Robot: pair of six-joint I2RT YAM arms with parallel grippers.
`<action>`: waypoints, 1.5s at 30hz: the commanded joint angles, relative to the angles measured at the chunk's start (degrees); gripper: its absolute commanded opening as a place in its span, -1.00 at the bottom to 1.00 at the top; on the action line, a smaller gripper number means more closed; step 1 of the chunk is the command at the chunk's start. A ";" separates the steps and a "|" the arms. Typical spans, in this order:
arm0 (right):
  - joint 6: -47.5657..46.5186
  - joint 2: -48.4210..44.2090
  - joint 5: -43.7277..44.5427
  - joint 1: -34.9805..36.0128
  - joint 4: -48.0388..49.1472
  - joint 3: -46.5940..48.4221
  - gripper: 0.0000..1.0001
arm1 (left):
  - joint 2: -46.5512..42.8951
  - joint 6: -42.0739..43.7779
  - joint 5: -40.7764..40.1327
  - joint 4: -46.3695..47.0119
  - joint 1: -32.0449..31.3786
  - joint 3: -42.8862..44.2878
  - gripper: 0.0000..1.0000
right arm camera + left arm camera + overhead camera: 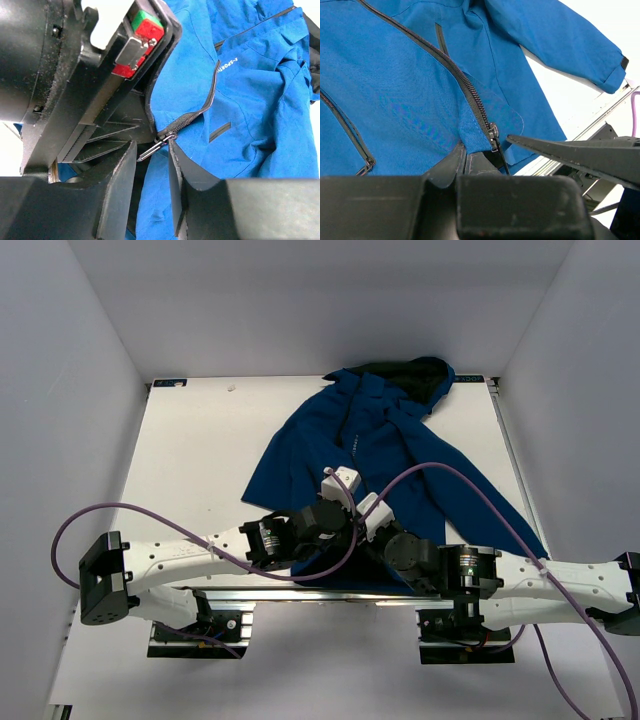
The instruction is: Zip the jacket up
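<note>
The royal-blue jacket (400, 455) lies spread on the white table, hood at the far right, its bottom hem at the near edge. In the left wrist view my left gripper (465, 152) is shut on the hem fabric just left of the dark zipper's slider (492, 132). In the right wrist view my right gripper (151, 145) stands open, its two fingers on either side of the metal pull tab (149, 148), which hangs from the slider (167, 135). The tab touches neither finger. The zipper teeth (445, 60) run open away from the slider. From above, both grippers meet at the hem (352, 515).
Bare white table (200, 450) stretches left of the jacket, with white walls around. Purple cables (150, 515) loop over both arms. A sleeve cuff (615, 75) lies near the table's metal front rail (600, 117). The left gripper's body (100, 75) crowds the right wrist's upper left.
</note>
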 commanded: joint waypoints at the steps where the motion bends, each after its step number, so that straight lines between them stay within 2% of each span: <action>1: 1.09 -1.07 -0.09 -0.27 -1.18 0.24 -0.26 | -2.43 0.26 0.42 1.91 -0.37 0.26 -1.00; 13: 1.71 -2.13 -3.25 -1.06 -3.37 0.24 -0.26 | -2.34 0.87 0.77 2.09 -0.46 0.00 -1.00; 15: 1.79 -1.60 -3.16 -1.41 -3.81 0.24 -0.39 | -2.43 0.87 0.77 2.17 -0.46 -0.18 -1.00; 17: 1.97 -1.34 -3.16 -1.59 -4.16 0.50 -0.41 | -2.60 1.05 0.77 2.35 -0.46 -0.27 -1.00; 22: 1.62 -2.48 -3.69 -1.59 -3.55 0.50 -0.60 | -2.34 1.22 1.04 2.44 -0.37 -0.62 -1.00; 26: 1.53 -3.45 -4.39 -1.76 -3.11 0.50 -0.64 | -2.43 1.58 1.12 2.70 -0.37 -0.97 -1.00; 28: 1.53 -3.71 -4.66 -1.68 -2.85 0.50 -0.73 | -2.34 1.93 1.30 2.79 -0.46 -0.97 -1.00; 29: 1.71 -3.71 -4.57 -1.85 -2.76 0.50 -0.91 | -2.51 2.19 1.47 3.14 -0.46 -1.23 -1.00; 31: 1.79 -3.71 -4.13 -2.29 -2.50 0.50 -1.00 | -2.52 2.80 2.00 3.75 -0.46 -1.58 -1.00; 45: 0.48 -1.87 -9.93 -6.16 -0.65 0.50 -1.00 | -3.83 5.62 5.51 5.34 -0.37 -2.99 -1.00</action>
